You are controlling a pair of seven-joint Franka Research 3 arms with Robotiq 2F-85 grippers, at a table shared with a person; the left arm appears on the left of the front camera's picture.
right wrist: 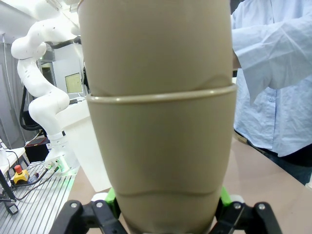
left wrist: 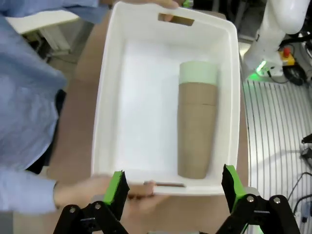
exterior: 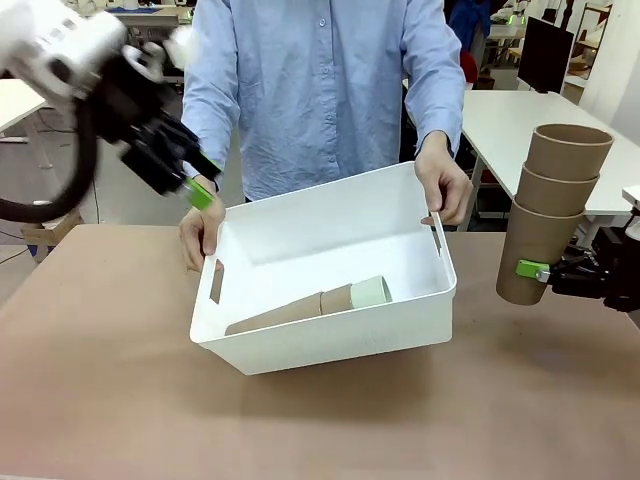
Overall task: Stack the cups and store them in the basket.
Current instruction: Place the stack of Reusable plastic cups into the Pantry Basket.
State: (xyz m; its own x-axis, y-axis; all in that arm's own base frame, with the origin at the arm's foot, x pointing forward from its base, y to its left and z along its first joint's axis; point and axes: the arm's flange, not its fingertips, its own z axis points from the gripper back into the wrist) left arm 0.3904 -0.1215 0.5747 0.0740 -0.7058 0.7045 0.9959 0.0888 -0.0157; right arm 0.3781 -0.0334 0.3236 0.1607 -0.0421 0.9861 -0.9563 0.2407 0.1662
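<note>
Basket (exterior: 330, 345), tilted by the person (exterior: 320, 80) with nested cups (exterior: 310, 305) lying inside, sits left of the right gripper (exterior: 527, 271), clamped on an upright cup stack (exterior: 553, 210); left gripper (exterior: 190, 178) hangs spread above it.

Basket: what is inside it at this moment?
One stack of brown cups lies on its side, a green cup at one end. Each cup covers the next, so the count stays hidden.

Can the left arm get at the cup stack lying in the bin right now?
Probably yes: the left hand is open above the bin, and the cup stack lies uncovered inside. A person's hand grips the rim close by, though.
</note>
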